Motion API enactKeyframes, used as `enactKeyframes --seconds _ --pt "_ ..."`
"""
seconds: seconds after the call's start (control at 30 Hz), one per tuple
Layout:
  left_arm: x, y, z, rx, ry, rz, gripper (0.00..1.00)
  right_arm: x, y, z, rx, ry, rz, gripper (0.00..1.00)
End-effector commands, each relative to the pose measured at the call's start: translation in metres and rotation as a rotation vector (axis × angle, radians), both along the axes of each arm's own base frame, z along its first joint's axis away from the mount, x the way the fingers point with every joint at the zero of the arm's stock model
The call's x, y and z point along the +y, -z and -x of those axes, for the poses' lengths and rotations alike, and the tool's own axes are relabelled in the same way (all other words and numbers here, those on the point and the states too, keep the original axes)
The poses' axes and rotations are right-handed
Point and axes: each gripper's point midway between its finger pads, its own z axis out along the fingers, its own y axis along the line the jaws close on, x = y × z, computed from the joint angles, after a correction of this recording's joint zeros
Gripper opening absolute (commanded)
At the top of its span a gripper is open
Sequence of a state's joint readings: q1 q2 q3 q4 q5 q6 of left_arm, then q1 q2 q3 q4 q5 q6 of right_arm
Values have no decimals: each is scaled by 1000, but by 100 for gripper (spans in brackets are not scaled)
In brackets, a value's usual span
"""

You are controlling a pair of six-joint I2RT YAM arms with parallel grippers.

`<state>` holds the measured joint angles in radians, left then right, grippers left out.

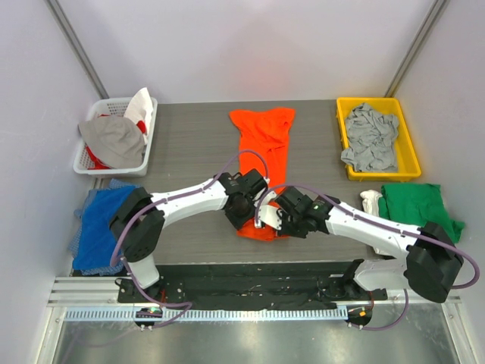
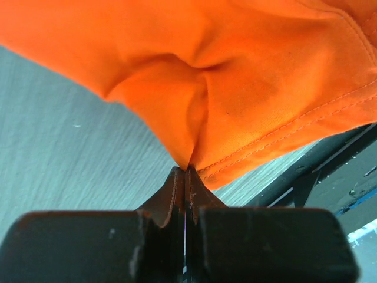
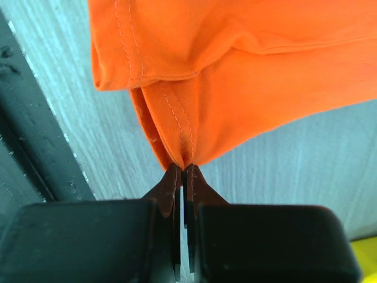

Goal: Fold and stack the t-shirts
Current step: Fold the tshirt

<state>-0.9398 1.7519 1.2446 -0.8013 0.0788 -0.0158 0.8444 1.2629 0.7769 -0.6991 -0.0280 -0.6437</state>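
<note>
Between left fingers [image 2: 175, 194], likewise right fingers [image 3: 172, 184]: orange t-shirt [image 1: 261, 144] edge, pinched.

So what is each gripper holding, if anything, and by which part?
Both hold the orange t-shirt at its near end: the left gripper pinches a fold of cloth beside the stitched hem, the right gripper a stitched hem edge.

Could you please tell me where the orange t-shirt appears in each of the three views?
Top external: orange t-shirt mid-table, stretching from the far side to the arms.
Left wrist: upper frame, pinched by the left hand.
Right wrist: upper frame, pinched by the right hand.
Shared landmark: grey table.
</note>
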Motion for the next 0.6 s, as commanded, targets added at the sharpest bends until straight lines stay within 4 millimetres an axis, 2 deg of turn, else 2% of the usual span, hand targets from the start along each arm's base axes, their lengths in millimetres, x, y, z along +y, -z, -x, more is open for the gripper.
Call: enactKeyframes --seconds 0.0,0.17,0.3,0.57 --pt "-61 -69 9 -73 170 284 0 17 -22 -45 -163 133 -58 1" --pt "-56 -72 -9 -111 147 285 0 21 -27 -60 -218 143 -58 1" --pt "-54 -85 -29 -165 123 302 0 22 -27 -72 -259 144 -27 1" --pt "-52 -105 -71 -236 76 326 0 23 -40 -99 -326 152 1 1"
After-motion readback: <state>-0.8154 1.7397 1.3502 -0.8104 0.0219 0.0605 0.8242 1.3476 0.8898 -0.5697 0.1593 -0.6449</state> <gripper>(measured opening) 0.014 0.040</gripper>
